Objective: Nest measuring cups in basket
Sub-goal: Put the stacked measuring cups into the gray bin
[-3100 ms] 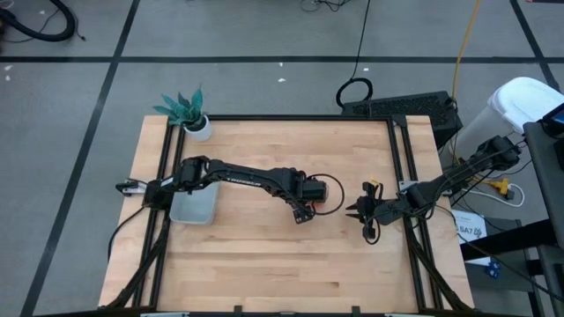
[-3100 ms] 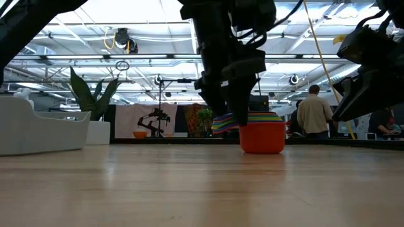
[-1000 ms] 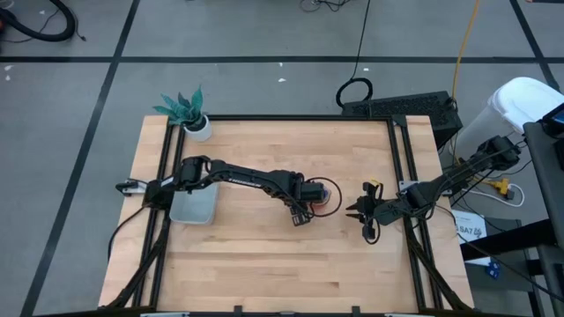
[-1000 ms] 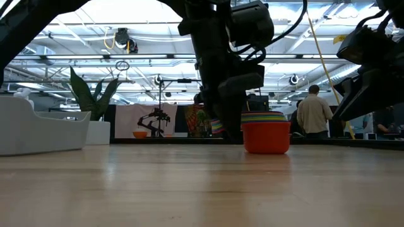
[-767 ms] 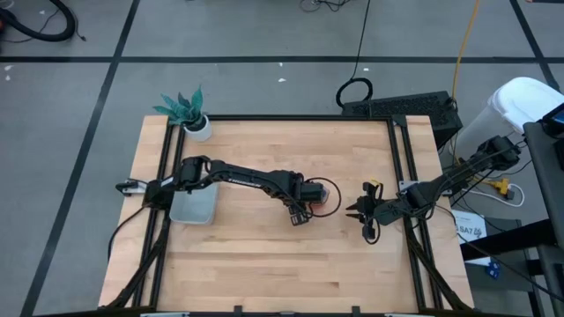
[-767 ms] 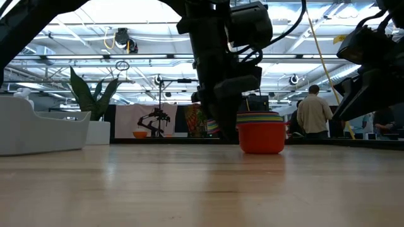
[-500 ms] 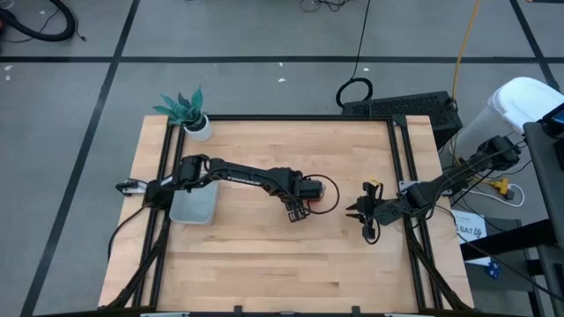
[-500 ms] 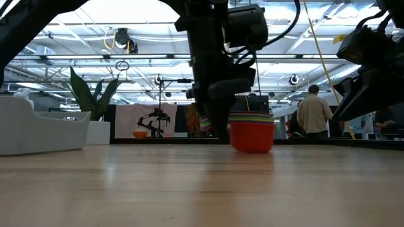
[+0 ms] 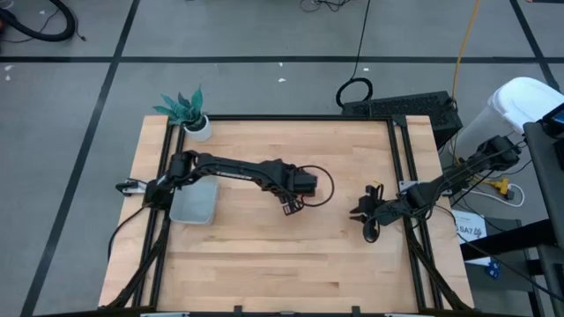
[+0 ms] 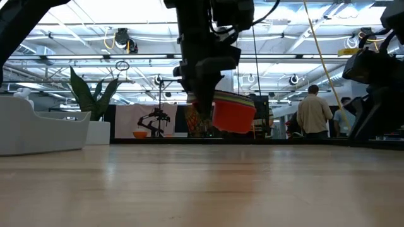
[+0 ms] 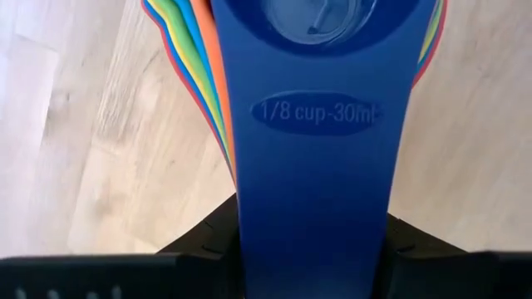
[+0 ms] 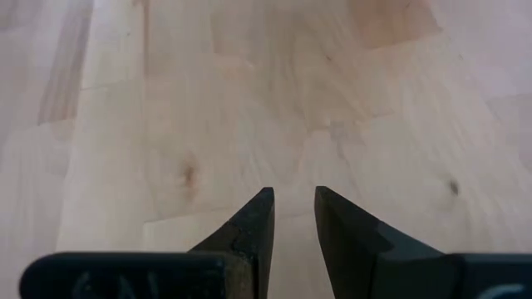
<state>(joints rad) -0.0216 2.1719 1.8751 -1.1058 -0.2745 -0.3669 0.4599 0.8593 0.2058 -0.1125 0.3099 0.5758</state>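
The measuring cups [image 10: 232, 116] are nested in one stack with the red one outermost. My left gripper [image 10: 201, 106] is shut on their handles over the middle of the table. In the left wrist view the dark blue handle [image 11: 316, 158] lies on top, and the other colours fan out beside it [image 11: 193, 65]. In the high view my left gripper [image 9: 293, 202] hides the stack. The basket [image 9: 194, 204] rests flat at the table's left. My right gripper [image 9: 362, 212] waits near the right edge, slightly open, with nothing between its fingers [image 12: 293, 196]. My left gripper pinches the stacked handles near their free end, with one finger [image 11: 198, 242] on each long edge of the dark blue top handle [image 11: 249, 224]. The fingers point steeply down. The stack hangs clear of the table, tilted, with the red bowl [image 10: 235, 120] tipped.
A small white pot with a green plant [image 9: 197, 126] stands at the far left corner. Black frame rails [image 9: 401, 158] run along the table's left and right sides. Bare wood [image 9: 264, 264] lies toward the near edge. People stand in the room beyond the table [image 10: 314, 112].
My left gripper has dragged the cup stack a little toward the table's left. It has then risen, lifting the stack clear of the table and tipping it. My right gripper has rolled a little at the right edge.
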